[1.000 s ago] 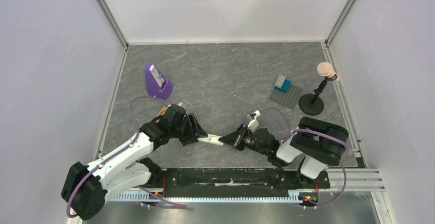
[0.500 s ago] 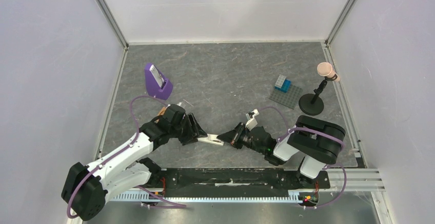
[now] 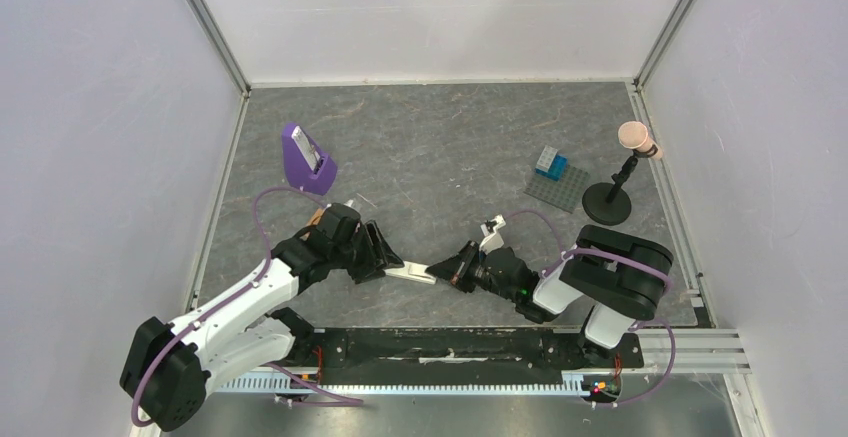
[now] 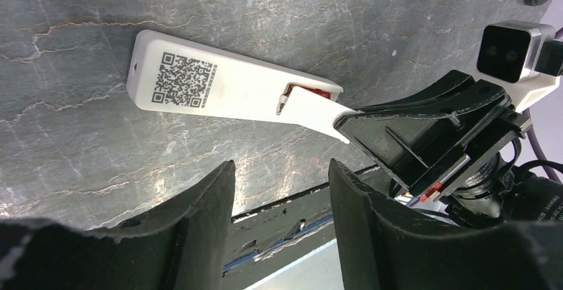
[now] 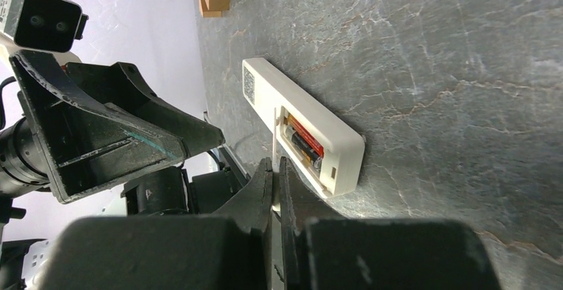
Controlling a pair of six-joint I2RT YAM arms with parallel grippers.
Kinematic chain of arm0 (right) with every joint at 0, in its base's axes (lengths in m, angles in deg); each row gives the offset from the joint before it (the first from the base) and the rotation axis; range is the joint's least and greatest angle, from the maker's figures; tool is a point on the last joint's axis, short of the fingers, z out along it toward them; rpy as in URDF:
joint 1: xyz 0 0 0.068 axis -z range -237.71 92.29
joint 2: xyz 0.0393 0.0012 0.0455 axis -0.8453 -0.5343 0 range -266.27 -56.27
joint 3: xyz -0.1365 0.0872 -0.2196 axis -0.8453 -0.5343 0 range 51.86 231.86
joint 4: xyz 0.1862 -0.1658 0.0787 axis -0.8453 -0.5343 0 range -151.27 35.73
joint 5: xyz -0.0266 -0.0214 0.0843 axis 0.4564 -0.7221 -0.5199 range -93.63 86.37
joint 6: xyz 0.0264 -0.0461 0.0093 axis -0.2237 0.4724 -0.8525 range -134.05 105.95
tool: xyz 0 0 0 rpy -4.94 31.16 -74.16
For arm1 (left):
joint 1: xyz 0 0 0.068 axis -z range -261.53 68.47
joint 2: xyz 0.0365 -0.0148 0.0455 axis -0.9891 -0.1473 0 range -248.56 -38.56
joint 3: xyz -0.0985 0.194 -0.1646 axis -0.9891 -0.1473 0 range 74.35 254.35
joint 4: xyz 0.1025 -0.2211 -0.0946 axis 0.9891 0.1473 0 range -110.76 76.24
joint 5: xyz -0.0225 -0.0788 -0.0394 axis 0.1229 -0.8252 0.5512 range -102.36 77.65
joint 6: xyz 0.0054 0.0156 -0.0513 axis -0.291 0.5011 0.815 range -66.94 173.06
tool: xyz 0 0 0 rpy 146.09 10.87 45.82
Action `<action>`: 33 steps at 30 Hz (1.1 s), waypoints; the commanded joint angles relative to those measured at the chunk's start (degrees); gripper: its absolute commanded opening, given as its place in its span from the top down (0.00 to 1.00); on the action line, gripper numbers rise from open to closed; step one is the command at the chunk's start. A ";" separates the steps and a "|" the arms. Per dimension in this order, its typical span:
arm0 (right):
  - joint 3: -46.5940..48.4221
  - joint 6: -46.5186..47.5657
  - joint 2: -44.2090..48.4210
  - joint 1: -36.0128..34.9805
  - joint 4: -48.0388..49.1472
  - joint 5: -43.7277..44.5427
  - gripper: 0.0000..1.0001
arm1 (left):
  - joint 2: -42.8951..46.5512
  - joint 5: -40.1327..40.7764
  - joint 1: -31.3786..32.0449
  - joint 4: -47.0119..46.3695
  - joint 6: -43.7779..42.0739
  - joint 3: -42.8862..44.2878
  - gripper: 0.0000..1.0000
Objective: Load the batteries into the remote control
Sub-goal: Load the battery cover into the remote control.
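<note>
I'm seeing the remote control [image 4: 219, 91] lying just ahead of the jaws of my left gripper [image 4: 280, 170], batteries [image 5: 305, 145] inside; the cover [image 4: 315, 111], I think, sitting between the jaws of my right gripper [image 5: 275, 167].

Slight leftward shift of right pincer [image 3: 443, 271]

Wht arms [image 3: 235, 302], blk claws [image 4: 280, 164] [image 5: 275, 164], purple cables [image 3: 258, 222].

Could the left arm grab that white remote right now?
Probably yes: the left gripper hangs open beside the remote control, whose QR-code end lies bare. The right gripper, shut on the white cover, crowds only the other end.
</note>
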 commanded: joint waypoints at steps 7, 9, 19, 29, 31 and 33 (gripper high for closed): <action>-1.59 0.13 -0.23 0.21 -0.87 1.28 1.00 | -0.12 -1.64 -0.54 -2.79 -2.21 -0.80 0.41; -1.70 -0.01 -0.18 0.16 -0.90 1.30 1.00 | -0.41 -1.90 -0.57 -3.07 -2.21 -1.01 0.41; -0.96 0.62 -0.84 0.16 -1.43 0.96 1.00 | -2.16 -3.13 -0.65 -4.98 -2.12 -1.00 0.41; -1.21 0.09 -3.63 0.15 4.19 -0.04 1.00 | -7.17 -3.87 -0.81 -8.64 -2.04 0.27 0.41; -1.28 -0.48 -4.23 0.18 4.72 -0.17 1.00 | -8.64 -4.12 -0.79 -10.00 -1.90 0.54 0.41; -1.10 -0.64 -4.69 0.12 4.72 -0.47 1.00 | -10.13 -4.52 -0.84 -11.08 -1.86 1.06 0.42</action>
